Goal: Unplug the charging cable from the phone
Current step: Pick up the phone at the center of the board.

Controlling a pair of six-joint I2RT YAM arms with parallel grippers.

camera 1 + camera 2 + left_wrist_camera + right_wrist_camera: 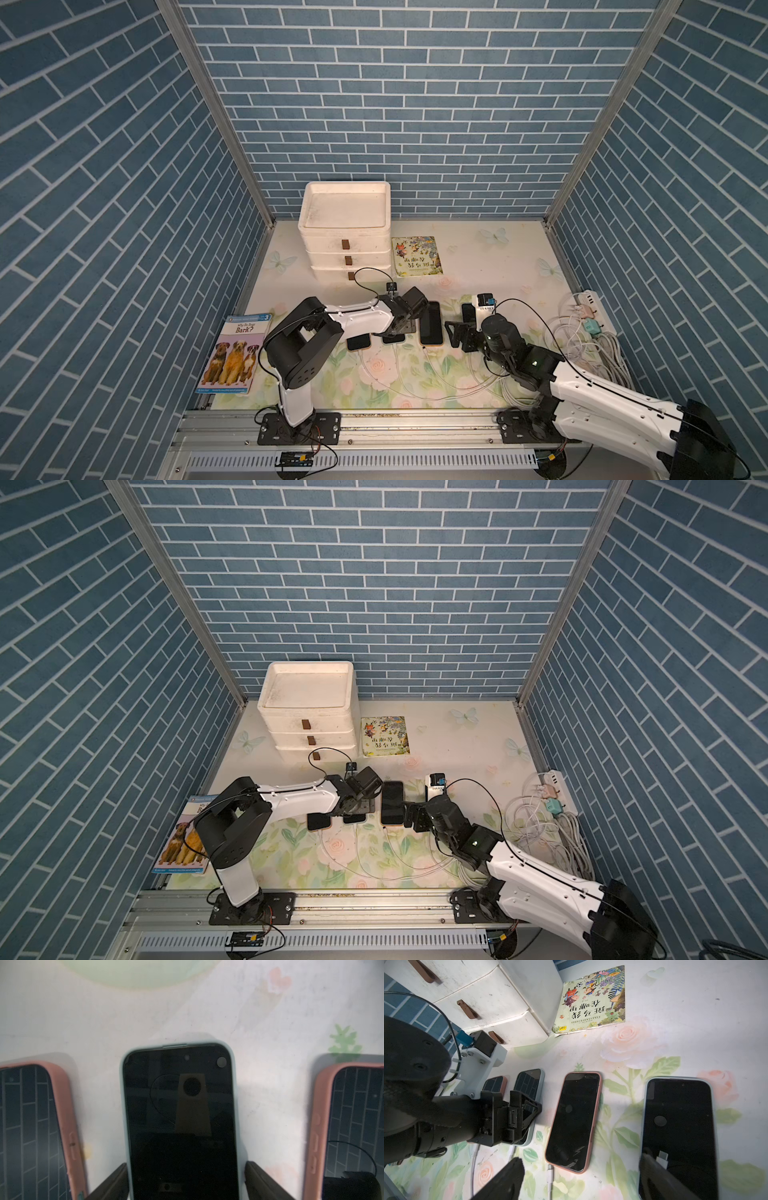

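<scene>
Four phones are laid in a row, screens up, on the floral counter. The blue-cased phone, second from the robot's left, is straddled by the left gripper. Its jaws are released, with one finger on each side of the case; contact cannot be told. The right gripper is held well above the counter, jaws spread wide, nothing grasped. The pink-cased phone and its white charging cable, unplugged by the phone's near end, are seen between those jaws. Another blue-cased phone is partly covered by one finger. A drawer unit and a power strip are placed at the counter's edges.
</scene>
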